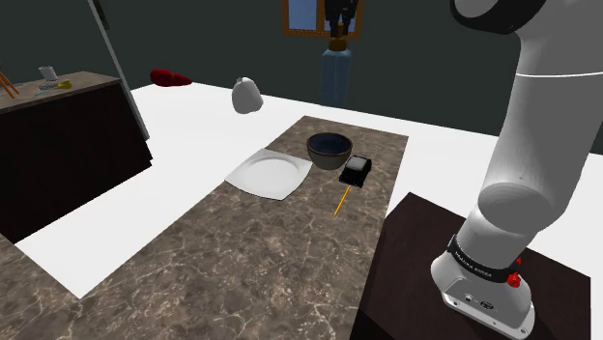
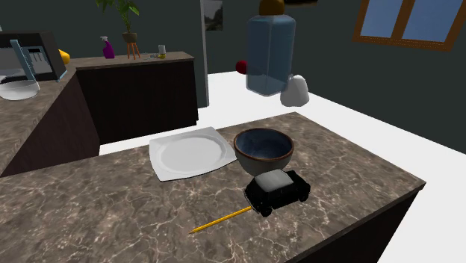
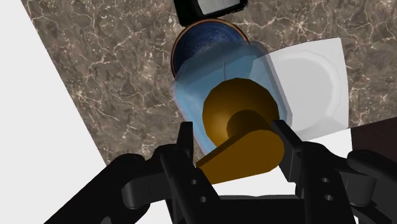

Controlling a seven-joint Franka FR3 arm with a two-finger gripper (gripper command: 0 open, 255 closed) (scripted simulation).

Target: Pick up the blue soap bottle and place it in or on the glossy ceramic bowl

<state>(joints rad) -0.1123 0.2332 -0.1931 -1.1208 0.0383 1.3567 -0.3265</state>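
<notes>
Hand (image 3: 234,135) clamps bottle (image 3: 210,79) by brown pump top; bottle hangs high, roughly over bowl (image 3: 205,39) on table (image 3: 108,70). Risk: if I release from this height, bottle bounces out or knocks bowl aside.

Room above the bowl (image 2: 263,166) seems open, though a black toy car (image 2: 278,190) and white plate (image 2: 190,153) flank it closely.
</notes>
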